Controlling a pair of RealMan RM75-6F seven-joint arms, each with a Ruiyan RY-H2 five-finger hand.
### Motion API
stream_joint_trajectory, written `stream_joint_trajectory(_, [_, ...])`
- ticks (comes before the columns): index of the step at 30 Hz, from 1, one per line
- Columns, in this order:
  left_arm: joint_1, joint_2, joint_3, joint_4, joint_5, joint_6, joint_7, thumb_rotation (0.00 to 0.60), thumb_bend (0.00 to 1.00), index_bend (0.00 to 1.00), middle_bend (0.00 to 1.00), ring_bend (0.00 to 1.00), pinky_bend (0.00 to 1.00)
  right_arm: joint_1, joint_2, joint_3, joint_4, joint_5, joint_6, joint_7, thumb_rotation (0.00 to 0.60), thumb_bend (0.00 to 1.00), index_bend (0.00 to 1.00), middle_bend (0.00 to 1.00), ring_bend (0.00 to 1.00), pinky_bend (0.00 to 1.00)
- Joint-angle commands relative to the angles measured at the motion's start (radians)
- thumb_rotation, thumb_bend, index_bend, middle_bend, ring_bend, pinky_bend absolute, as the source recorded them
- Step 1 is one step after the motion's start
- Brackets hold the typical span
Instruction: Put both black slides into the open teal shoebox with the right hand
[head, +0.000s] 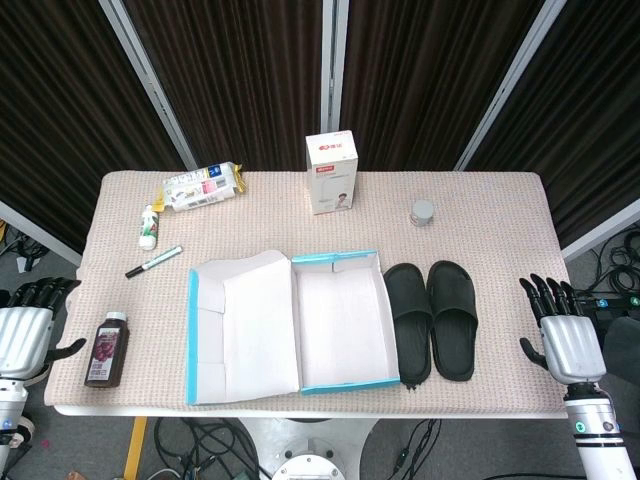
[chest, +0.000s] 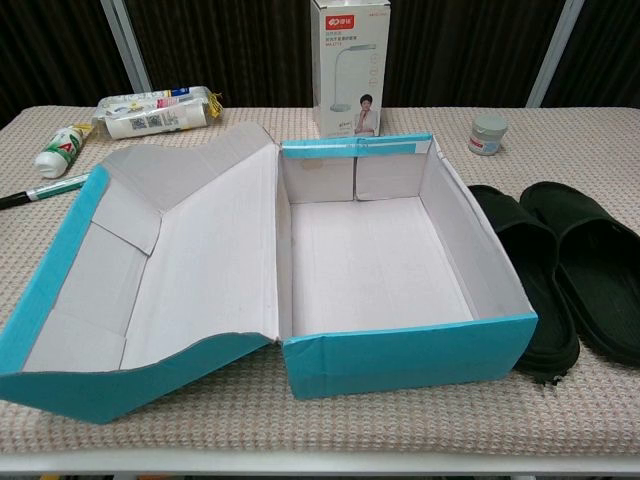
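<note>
Two black slides lie side by side on the table, just right of the box: the nearer-to-box slide (head: 408, 320) (chest: 522, 285) and the outer slide (head: 453, 318) (chest: 595, 270). The open teal shoebox (head: 340, 262) (chest: 400, 360) is white inside and holds nothing; its lid (head: 240, 330) (chest: 150, 290) lies folded out to the left. My right hand (head: 562, 332) hovers off the table's right edge, fingers spread, holding nothing, well right of the slides. My left hand (head: 25, 330) hangs beyond the left edge, also with nothing in it. Neither hand shows in the chest view.
A white product box (head: 332, 172) (chest: 350, 68) stands at the back centre. A small jar (head: 423, 212) (chest: 488, 133) sits back right. A snack packet (head: 203, 186), a tube (head: 149, 226), a marker (head: 153, 261) and a dark bottle (head: 106, 350) lie at the left.
</note>
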Motion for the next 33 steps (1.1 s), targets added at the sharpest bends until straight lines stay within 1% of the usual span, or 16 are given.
stream_joint_trajectory(1, [0.0, -0.008, 0.002, 0.007, 0.0, 0.0, -0.007, 0.6, 0.07, 0.21, 0.21, 0.16, 0.2, 0.008, 0.003, 0.003, -0.011, 0.001, -0.007, -0.014, 0.6, 0.16, 0.02, 0.05, 0.0, 0.0])
stream_joint_trajectory(7, [-0.003, -0.009, 0.002, 0.001, 0.009, 0.003, 0.0, 0.6, 0.07, 0.21, 0.21, 0.16, 0.2, 0.02, 0.016, 0.009, -0.033, 0.022, -0.023, -0.031, 0.6, 0.16, 0.02, 0.05, 0.0, 0.0])
stream_joint_trajectory(11, [-0.008, 0.0, 0.002, -0.01, 0.007, -0.006, -0.002, 0.6, 0.07, 0.21, 0.21, 0.16, 0.2, 0.036, 0.038, 0.019, -0.067, 0.053, -0.054, -0.035, 0.6, 0.16, 0.02, 0.06, 0.0, 0.0])
stream_joint_trajectory(15, [-0.014, 0.001, 0.0, -0.007, 0.002, -0.016, 0.001, 0.6, 0.07, 0.21, 0.21, 0.16, 0.2, 0.07, 0.076, 0.036, -0.126, 0.121, -0.105, -0.119, 0.6, 0.16, 0.02, 0.08, 0.0, 0.0])
stream_joint_trajectory(20, [-0.013, -0.005, 0.002, 0.006, -0.001, -0.016, -0.017, 0.6, 0.07, 0.21, 0.21, 0.16, 0.2, 0.13, 0.114, 0.06, -0.189, 0.193, -0.184, -0.183, 0.6, 0.16, 0.02, 0.09, 0.0, 0.0])
stream_joint_trajectory(24, [-0.011, -0.023, 0.003, 0.026, -0.002, -0.013, -0.033, 0.6, 0.07, 0.21, 0.21, 0.16, 0.2, 0.206, 0.133, 0.093, -0.215, 0.293, -0.282, -0.211, 0.6, 0.16, 0.02, 0.1, 0.0, 0.0])
stream_joint_trajectory(27, [-0.011, -0.023, 0.01, 0.028, 0.007, -0.015, -0.047, 0.6, 0.07, 0.21, 0.21, 0.16, 0.2, 0.273, 0.137, 0.104, -0.226, 0.39, -0.362, -0.262, 0.6, 0.16, 0.02, 0.11, 0.0, 0.0])
stream_joint_trajectory(29, [-0.011, -0.02, 0.011, 0.032, 0.008, -0.017, -0.055, 0.6, 0.07, 0.22, 0.21, 0.16, 0.2, 0.315, 0.129, 0.106, -0.224, 0.453, -0.404, -0.297, 0.6, 0.16, 0.02, 0.12, 0.0, 0.0])
stream_joint_trajectory(32, [-0.012, -0.01, 0.017, 0.03, 0.006, -0.031, -0.086, 0.6, 0.07, 0.24, 0.21, 0.16, 0.2, 0.391, 0.109, 0.099, -0.217, 0.585, -0.465, -0.362, 0.6, 0.16, 0.02, 0.14, 0.0, 0.0])
stream_joint_trajectory(33, [-0.013, 0.0, 0.024, 0.025, 0.013, -0.041, -0.11, 0.6, 0.07, 0.24, 0.21, 0.16, 0.2, 0.425, 0.102, 0.094, -0.215, 0.645, -0.485, -0.391, 0.6, 0.16, 0.02, 0.13, 0.0, 0.0])
